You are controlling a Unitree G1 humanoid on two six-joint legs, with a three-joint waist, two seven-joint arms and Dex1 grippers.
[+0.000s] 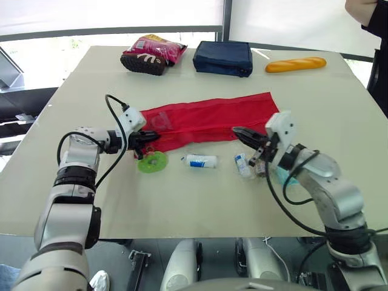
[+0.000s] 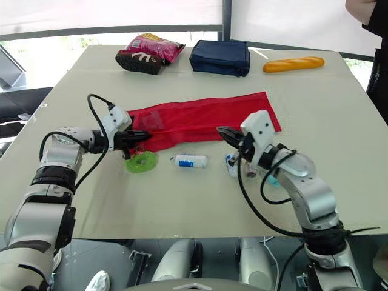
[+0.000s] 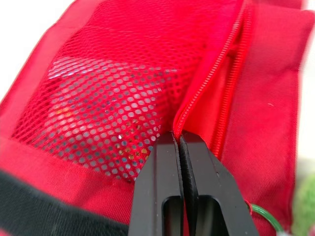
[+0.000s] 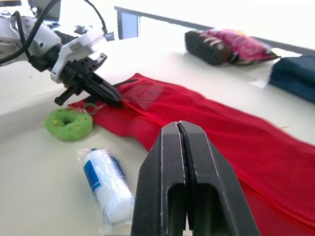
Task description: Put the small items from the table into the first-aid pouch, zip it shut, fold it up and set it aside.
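Pinching red pouch (image 1: 209,118) edge, left end effector (image 1: 152,137), right end effector (image 1: 238,131) pressed together, packets (image 1: 242,162) behind it partly hidden.

Head stereo above; wrists near pouch (image 3: 98,98)

This is looking like a robot test lab: a plain table (image 1: 339,121) is sitting by big shaded windows (image 1: 121,15). Well beyond the right pincer (image 1: 238,131), props are lying about: snack bag (image 1: 151,53), navy case (image 1: 223,57) and bread loaf (image 1: 295,63). A person (image 1: 379,54) is standing by.
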